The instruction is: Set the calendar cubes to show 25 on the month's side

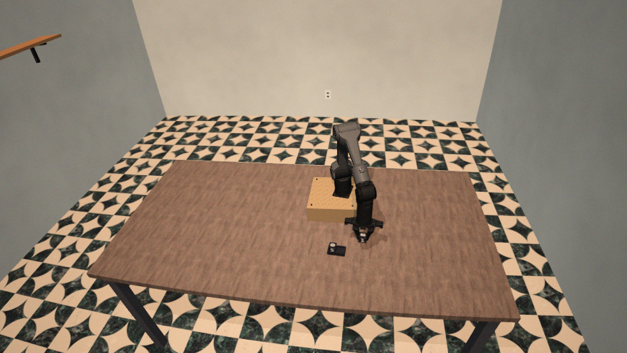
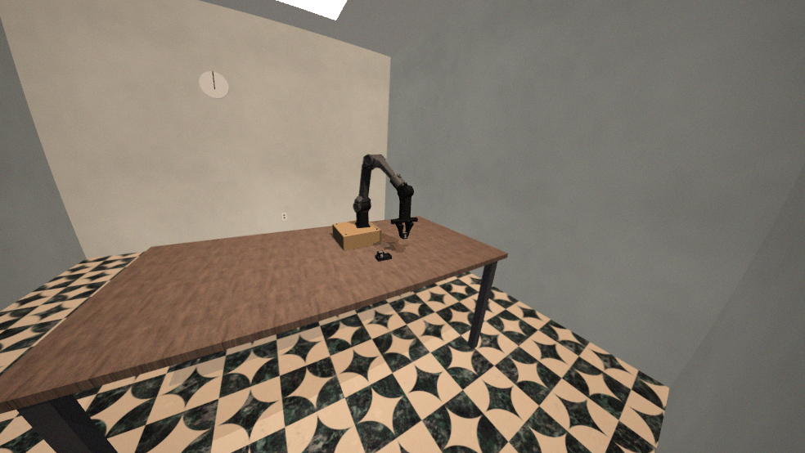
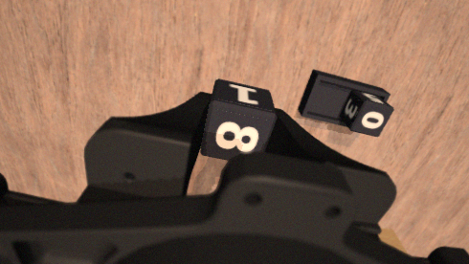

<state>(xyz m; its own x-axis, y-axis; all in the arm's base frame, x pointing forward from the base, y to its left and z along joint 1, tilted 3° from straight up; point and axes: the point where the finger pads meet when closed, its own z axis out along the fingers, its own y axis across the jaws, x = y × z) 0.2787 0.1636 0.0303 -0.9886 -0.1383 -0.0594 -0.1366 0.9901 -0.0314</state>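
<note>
My gripper [image 3: 236,117] [image 1: 363,239] [image 2: 403,232] is shut on a black number cube [image 3: 239,120] [image 1: 363,237]. In the wrist view the cube shows an 8 towards the camera and a 1 on the face beyond it. I hold it a little above the table, to the right of the black calendar tray [image 3: 323,99] [image 1: 338,252] [image 2: 384,257]. The tray lies flat on the table. The second cube [image 3: 369,113] [image 1: 332,244] [image 2: 382,254] stands in one end of the tray and shows a 0 and a 3. The tray's other half is bare.
The arm stands on a tan wooden block [image 1: 324,200] [image 2: 352,236], just behind the tray. The brown table [image 1: 219,227] [image 2: 225,281] stretches wide to the left and right.
</note>
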